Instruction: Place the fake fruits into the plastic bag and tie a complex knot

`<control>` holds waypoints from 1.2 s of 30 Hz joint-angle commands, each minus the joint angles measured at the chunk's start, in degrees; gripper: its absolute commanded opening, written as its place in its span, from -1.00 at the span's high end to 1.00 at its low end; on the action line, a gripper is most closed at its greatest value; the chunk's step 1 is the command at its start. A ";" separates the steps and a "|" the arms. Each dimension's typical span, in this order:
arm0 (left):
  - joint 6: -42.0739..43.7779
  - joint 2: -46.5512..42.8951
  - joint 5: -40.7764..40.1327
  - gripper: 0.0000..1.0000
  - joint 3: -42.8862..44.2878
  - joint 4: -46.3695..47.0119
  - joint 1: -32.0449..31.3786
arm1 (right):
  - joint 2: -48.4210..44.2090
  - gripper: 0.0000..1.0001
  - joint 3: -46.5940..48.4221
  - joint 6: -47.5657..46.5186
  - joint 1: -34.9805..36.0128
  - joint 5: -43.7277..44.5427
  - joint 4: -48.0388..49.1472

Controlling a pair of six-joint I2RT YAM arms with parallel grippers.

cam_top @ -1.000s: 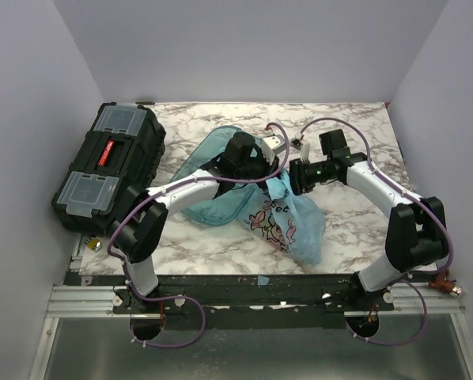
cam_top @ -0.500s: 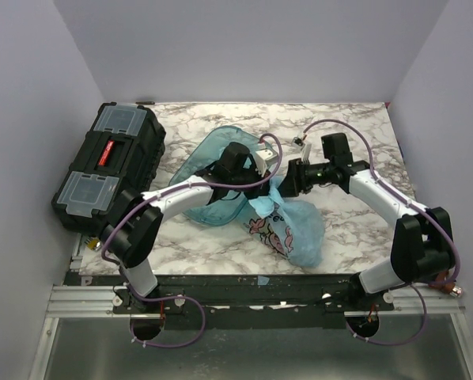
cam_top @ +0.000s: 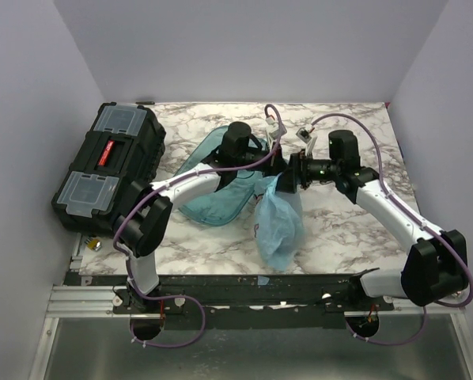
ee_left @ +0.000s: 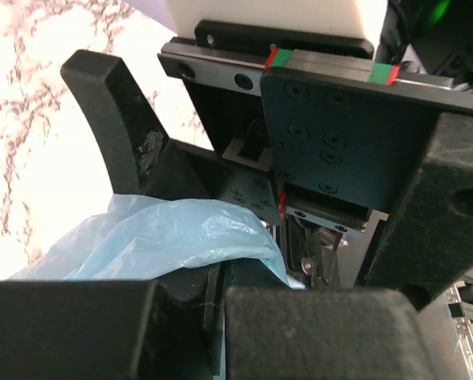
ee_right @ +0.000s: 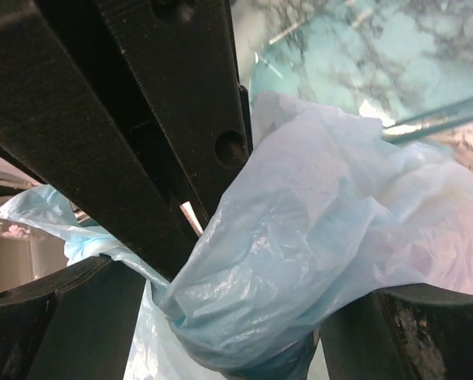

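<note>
The fruits seem loaded: none lies loose, and the plastic bag (cam_top: 278, 226) hangs bulging low over the worktop (cam_top: 355, 229), beside a teal tray (cam_top: 213, 207) showing nothing inside. Its neck is bunched, with no finished knot visible. The left tool (ee_left: 217, 305) is clamped on the film. The right tool (ee_right: 236, 328) stands apart around the bunch.

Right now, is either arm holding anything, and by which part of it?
The left gripper holds the plastic bag by its gathered neck, fingers shut on it. The right gripper stands spread around that neck, apparently not pinching it.
</note>
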 commanded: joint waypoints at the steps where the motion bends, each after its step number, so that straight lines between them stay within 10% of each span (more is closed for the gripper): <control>1: -2.34 0.31 10.10 1.00 3.54 1.78 -2.18 | 0.97 -0.59 2.67 6.03 0.72 3.76 14.03; 16: 8.08 1.59 11.30 1.00 -1.03 -9.35 -0.56 | -6.01 -0.79 7.08 -15.90 -11.13 -0.26 -23.96; 21: 8.05 2.01 11.41 1.00 0.00 -9.59 -0.53 | -6.68 -0.14 8.16 -22.09 -15.01 -0.18 -30.92; 24: 7.81 2.17 11.61 1.00 0.13 -9.55 -0.50 | -6.79 0.15 5.98 -24.25 -15.01 -3.63 -31.21; 36: 6.91 2.87 11.72 1.00 0.40 -8.19 -0.58 | -3.00 0.21 0.04 -8.95 -7.97 -7.16 -9.22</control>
